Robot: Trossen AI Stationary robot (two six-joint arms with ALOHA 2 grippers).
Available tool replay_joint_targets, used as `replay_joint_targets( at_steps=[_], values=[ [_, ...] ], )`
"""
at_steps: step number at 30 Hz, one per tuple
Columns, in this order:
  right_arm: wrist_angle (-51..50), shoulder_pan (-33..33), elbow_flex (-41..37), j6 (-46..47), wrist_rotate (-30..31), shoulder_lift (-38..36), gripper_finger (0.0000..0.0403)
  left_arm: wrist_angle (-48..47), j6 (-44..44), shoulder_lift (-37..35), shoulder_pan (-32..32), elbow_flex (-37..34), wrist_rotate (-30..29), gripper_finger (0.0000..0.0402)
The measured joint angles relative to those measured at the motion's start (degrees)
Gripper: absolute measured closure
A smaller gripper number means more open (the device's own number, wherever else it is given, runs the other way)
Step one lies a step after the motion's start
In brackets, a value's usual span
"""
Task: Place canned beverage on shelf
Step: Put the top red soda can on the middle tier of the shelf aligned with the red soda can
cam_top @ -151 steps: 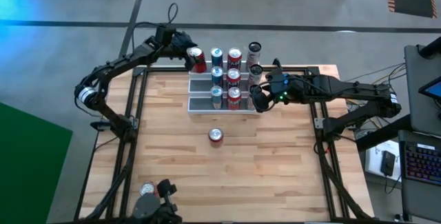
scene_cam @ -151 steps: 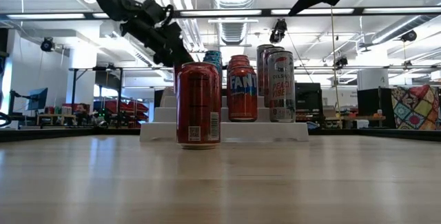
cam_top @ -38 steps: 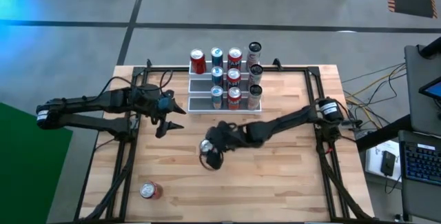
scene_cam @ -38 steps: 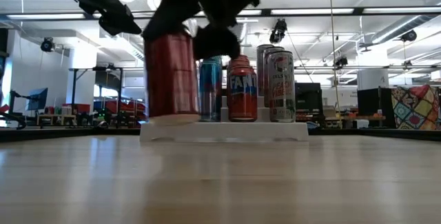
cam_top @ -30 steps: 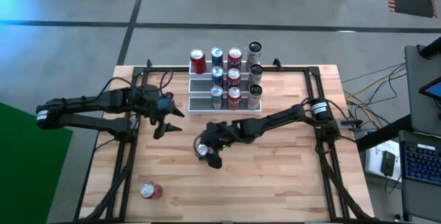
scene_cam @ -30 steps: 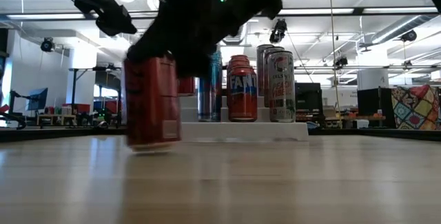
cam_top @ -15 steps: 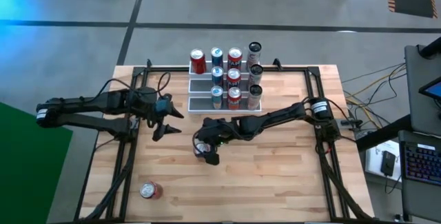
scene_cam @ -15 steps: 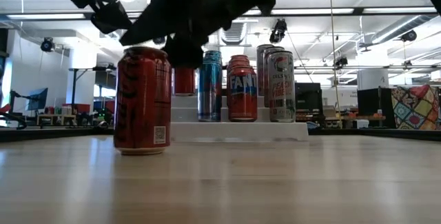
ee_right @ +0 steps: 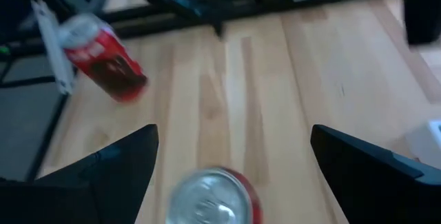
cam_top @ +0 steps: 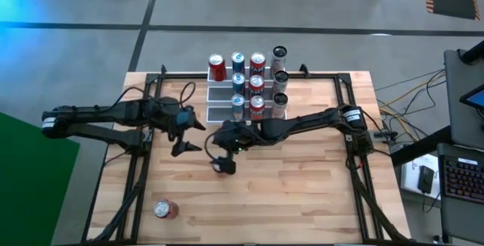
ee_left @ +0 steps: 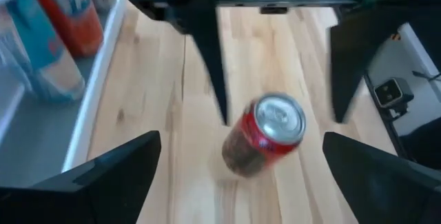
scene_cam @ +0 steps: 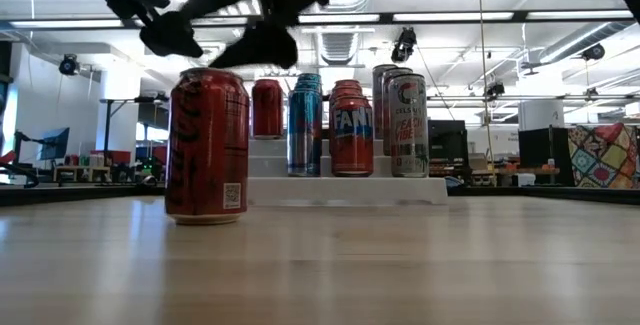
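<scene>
On the shelf [scene_cam: 345, 190], near the tabletop's far edge, the orange can [scene_cam: 352, 137] reads "FAN", the start of its brand name. The silver can [scene_cam: 407, 125] just beside it carries red lettering too small to make out. The red can [scene_cam: 207, 146] standing on the tabletop shows a small code patch and dark lettering that cannot be read.

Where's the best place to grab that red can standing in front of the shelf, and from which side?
Probably mid-body on the red can, coming level from the left gripper's side: it stands upright, apart from the shelf, with its curved wall exposed.
</scene>
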Motion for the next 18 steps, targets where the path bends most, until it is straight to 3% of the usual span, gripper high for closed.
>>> replay_joint_targets(
  at_steps=[10,18],
  values=[
    [-4.08,1.61,0.40,6.08,8.26,-5.32,0.0033,8.40,3.02,0.32,-0.17,-1.54,3.08,0.0010],
    [-7.35,4.14,-1.55,10.31,19.20,-11.59,0.0033,24.00,0.63,0.61,-1.37,-10.92,7.58,0.0010]
  ],
)
